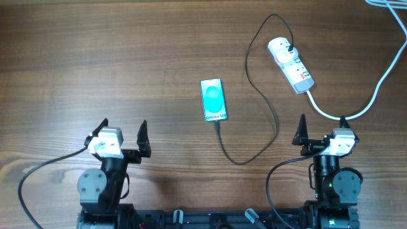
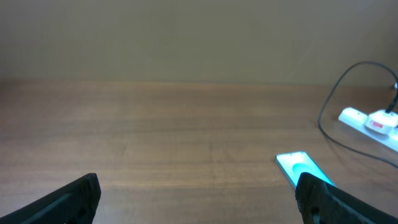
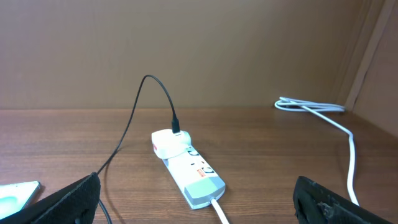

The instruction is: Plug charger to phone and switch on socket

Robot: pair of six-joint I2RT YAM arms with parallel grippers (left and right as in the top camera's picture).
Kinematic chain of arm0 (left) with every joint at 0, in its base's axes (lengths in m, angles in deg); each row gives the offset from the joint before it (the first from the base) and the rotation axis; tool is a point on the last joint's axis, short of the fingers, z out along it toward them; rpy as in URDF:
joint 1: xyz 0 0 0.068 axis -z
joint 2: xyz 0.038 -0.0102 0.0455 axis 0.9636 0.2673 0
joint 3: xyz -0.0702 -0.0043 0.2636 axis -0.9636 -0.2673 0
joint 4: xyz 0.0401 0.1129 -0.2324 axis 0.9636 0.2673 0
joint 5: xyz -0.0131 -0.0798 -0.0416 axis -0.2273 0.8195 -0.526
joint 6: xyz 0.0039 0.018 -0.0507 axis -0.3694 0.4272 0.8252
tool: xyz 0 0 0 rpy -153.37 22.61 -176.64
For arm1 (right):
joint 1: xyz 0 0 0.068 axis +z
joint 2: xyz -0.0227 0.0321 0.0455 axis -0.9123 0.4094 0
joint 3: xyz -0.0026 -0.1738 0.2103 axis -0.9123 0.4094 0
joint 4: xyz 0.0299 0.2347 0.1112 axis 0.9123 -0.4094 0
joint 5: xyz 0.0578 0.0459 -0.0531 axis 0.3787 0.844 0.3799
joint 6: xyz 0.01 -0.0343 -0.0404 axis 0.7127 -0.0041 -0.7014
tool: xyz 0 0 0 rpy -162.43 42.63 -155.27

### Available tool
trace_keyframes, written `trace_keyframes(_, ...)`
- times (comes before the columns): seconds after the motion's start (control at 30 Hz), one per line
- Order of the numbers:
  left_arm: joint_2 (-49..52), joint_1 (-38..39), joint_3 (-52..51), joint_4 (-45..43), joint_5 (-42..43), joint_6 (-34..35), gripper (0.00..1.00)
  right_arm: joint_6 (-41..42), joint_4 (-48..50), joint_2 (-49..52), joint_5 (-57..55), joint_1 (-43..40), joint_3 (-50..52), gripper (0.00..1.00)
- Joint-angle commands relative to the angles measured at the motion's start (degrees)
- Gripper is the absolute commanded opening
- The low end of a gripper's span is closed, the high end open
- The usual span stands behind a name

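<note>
The phone [image 1: 213, 100] lies in the middle of the table with its cyan screen lit; it also shows in the left wrist view [image 2: 297, 167] and at the left edge of the right wrist view [image 3: 15, 196]. The black charger cable [image 1: 264, 102] runs from a white adapter on the socket [image 1: 291, 64] in a loop to the phone's near end, where its tip [image 1: 217, 124] touches the phone. The socket also shows in the right wrist view [image 3: 189, 171] and the left wrist view [image 2: 373, 121]. My left gripper [image 1: 122, 135] and right gripper [image 1: 321, 130] are open and empty, near the front edge.
A thick white cord [image 1: 375, 89] runs from the socket's near end, curves past my right gripper and goes off the top right corner; it also shows in the right wrist view [image 3: 339, 124]. The table is brown wood.
</note>
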Motion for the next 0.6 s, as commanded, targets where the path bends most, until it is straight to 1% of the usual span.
trace_keyframes(0.0,-3.87,-0.68,-5.20,-4.09,0.22,-0.96,1.00,0.70,0.15,-0.04,-0.57,-0.28,0.09,1.00)
trace_keyframes(0.17,-6.16,-1.22,-10.56,-11.78,0.20,-0.94,1.00,0.72,0.15,-0.04,-0.57,-0.28,0.09,1.00)
trace_keyframes(0.3,-6.16,-3.21,-10.97,-13.81,-2.01,0.57,1.00,0.72,0.15,0.13,-0.57,-0.28,0.09,1.00)
trace_keyframes(0.4,-6.16,-3.54,-10.97,-13.44,-5.11,1.40,1.00,0.70,0.15,0.13,-0.57,-0.28,0.09,1.00)
trace_keyframes(0.5,-6.16,-3.54,-10.97,-9.40,-12.11,8.20,1.00,0.70,0.15,0.17,-0.57,-0.28,0.09,1.00)
trace_keyframes(0.57,-6.16,-3.54,-10.97,-9.31,-12.39,8.46,1.00,0.70,0.15,0.17,-0.57,-0.28,0.09,1.00)
